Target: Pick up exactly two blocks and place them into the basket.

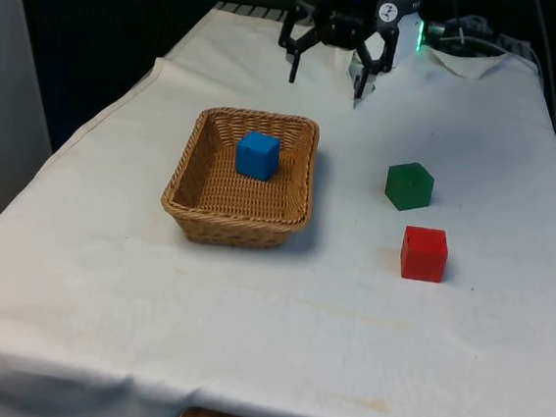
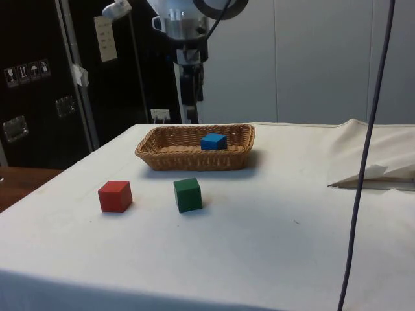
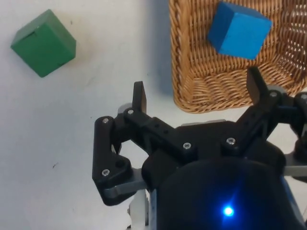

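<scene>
Claw (image 1: 327, 75) spread wide and empty, raised beyond the basket (image 1: 189, 192). Blue block (image 1: 258, 154) lies inside; second pick pending: descend over the green block (image 1: 409, 185) on the worktop.

A blue block (image 1: 257, 155) sat inside the shallow woven wicker basket (image 1: 199, 207), near its far end. On the white cloth to the front view's right, a green block (image 1: 409, 186) stood turned at an angle, with a red block (image 1: 423, 253) just nearer the camera.
</scene>
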### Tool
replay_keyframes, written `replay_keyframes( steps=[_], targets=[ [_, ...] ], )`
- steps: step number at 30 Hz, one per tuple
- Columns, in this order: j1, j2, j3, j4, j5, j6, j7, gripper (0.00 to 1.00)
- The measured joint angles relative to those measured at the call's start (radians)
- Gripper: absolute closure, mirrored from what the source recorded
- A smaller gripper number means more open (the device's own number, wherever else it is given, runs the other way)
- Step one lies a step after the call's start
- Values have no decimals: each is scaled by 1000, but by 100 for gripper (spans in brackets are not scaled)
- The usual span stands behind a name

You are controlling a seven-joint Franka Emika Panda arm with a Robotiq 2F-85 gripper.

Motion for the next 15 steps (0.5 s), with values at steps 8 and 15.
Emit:
replay_keyframes(
  steps=[8,15],
  targets=[
    [0,0,25,9,0,-37,41,0],
    [0,1,52,19,4,-76,83,0]
  ],
)
